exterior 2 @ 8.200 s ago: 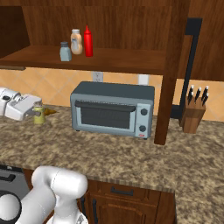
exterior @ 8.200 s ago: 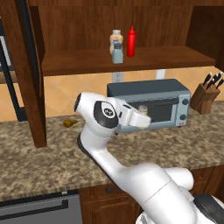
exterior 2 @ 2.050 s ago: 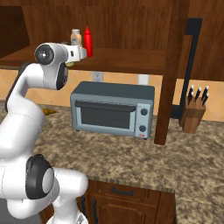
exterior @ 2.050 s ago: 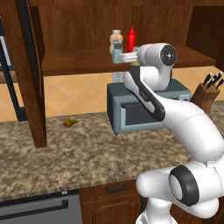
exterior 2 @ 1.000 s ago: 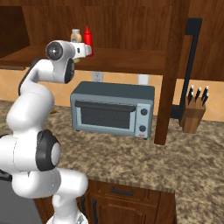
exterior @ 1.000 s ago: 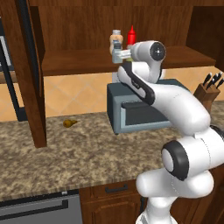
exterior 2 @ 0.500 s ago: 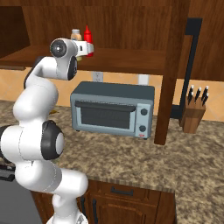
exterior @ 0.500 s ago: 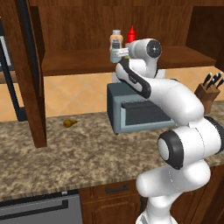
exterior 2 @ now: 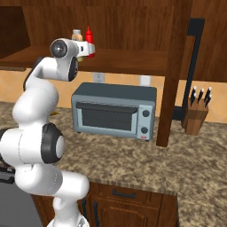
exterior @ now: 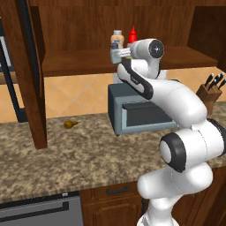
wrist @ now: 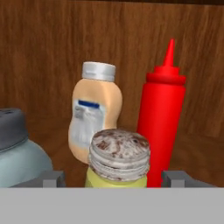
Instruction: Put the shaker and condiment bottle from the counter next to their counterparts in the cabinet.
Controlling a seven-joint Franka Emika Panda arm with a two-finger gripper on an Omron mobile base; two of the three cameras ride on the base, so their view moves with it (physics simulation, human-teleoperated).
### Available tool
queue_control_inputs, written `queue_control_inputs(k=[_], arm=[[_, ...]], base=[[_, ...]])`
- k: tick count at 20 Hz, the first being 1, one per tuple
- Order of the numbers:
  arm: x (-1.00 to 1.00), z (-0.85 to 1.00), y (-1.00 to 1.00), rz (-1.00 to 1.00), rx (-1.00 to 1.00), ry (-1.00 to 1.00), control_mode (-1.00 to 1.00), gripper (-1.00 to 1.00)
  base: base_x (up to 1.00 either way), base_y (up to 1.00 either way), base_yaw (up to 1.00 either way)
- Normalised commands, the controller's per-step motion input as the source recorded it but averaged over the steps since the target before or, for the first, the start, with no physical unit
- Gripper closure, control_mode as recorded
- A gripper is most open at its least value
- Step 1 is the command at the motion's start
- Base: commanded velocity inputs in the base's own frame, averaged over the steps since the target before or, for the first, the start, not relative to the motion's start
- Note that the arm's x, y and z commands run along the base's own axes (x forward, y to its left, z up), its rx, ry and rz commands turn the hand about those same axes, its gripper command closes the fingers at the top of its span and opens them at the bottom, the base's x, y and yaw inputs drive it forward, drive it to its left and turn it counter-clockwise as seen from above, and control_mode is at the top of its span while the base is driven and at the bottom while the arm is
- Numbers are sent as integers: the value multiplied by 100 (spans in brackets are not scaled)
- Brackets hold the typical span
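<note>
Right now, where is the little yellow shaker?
In the hand view, the shaker sits between the hand's fingertips, before the tan bottle and red bottle.

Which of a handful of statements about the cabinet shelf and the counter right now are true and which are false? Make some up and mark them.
1. The red condiment bottle stands upright on the cabinet shelf. True.
2. The shaker sits between the end effector fingertips. True.
3. The tan bottle has a red cap. False: its cap is white.
4. The toaster oven door hangs open. False: it is closed.
5. A knife block stands on the counter. True.
6. The grey-blue shaker lies on its side. False: it stands upright, dark top up.
</note>
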Motion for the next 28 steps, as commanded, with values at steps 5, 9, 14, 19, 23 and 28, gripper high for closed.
queue_control_inputs(k=[5,9,14,19,23,28], arm=[[-34,0,-1,0,2,0,-100,-100],[-44,0,-4,0,3,0,-100,-100],[-43,0,-3,0,4,0,-100,-100],[-56,9,-5,-1,8,0,-100,-100],[-68,21,-3,-7,11,0,-100,-100],[-80,17,-1,-9,12,0,-100,-100]], base=[[0,0,0],[0,0,0],[0,0,0],[0,0,0],[0,0,0],[0,0,0]])
